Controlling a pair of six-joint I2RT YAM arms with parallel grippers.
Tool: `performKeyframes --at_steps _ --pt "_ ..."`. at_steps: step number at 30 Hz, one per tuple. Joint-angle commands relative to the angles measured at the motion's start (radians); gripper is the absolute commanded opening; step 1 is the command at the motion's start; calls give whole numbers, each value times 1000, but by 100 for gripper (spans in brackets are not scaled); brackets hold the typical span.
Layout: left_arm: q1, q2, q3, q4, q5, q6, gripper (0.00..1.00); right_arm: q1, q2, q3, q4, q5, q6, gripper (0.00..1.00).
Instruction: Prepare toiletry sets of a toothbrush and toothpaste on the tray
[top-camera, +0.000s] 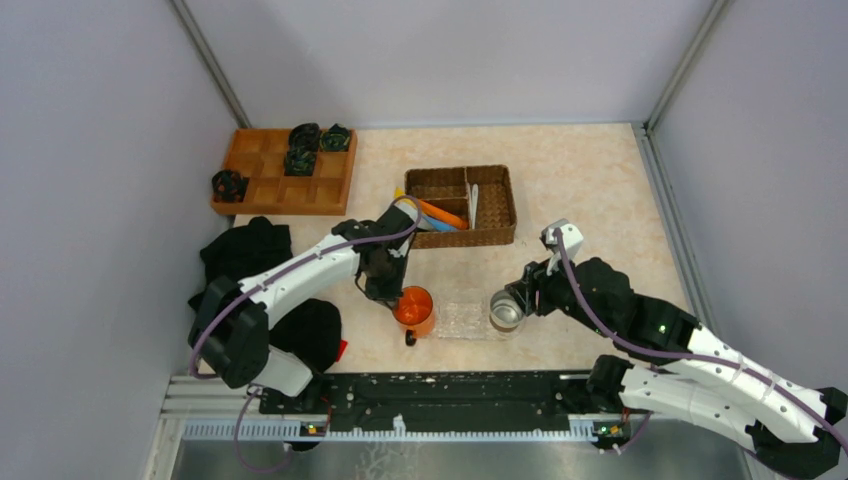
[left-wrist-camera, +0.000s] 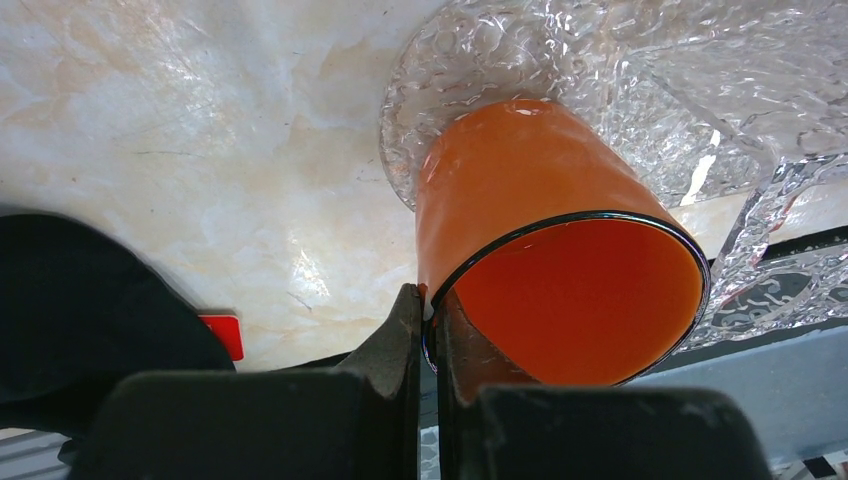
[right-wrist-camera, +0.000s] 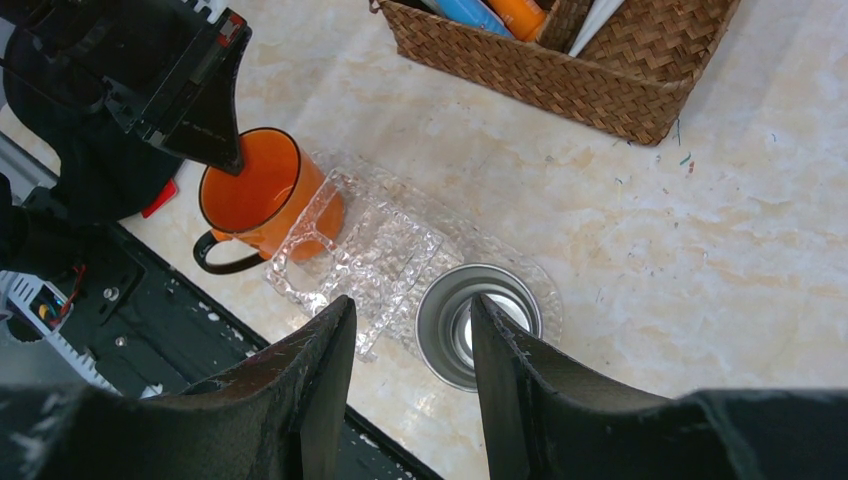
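Toothbrush (top-camera: 473, 205) and tubes (top-camera: 443, 216) lie in the basket (top-camera: 503, 215), beyond the tray (top-camera: 462, 318), with the tubes running crosswise. Left pincer (left-wrist-camera: 430, 300), the nearer one, is clenched on the mug (left-wrist-camera: 530, 190) rim; right pincer (right-wrist-camera: 412, 320) hangs spread over the cup (right-wrist-camera: 445, 310).

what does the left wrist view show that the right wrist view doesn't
Only the left wrist view: a close look at the left gripper shut on the orange mug rim, one finger inside and one outside, and a black cloth at lower left.
Only the right wrist view: the wicker basket with blue and orange tubes, the steel cup at the tray end, the mug's black handle, and the right gripper, open.
Both: the mug, the clear tray and the marbled table.
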Motion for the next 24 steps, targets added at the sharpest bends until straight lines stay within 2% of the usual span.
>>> performKeyframes --at_steps 1,5,17,24 --pt "-8 9 40 7 -1 4 4 6 2 17 25 14 0 46" --pt "-10 17 50 5 -8 0 6 6 -1 14 26 15 0 46" --pt "-25 31 72 -11 -35 -16 20 6 -3 10 31 11 -2 46" --pt "-27 38 91 -30 -43 -16 23 6 -3 9 32 9 -3 46"
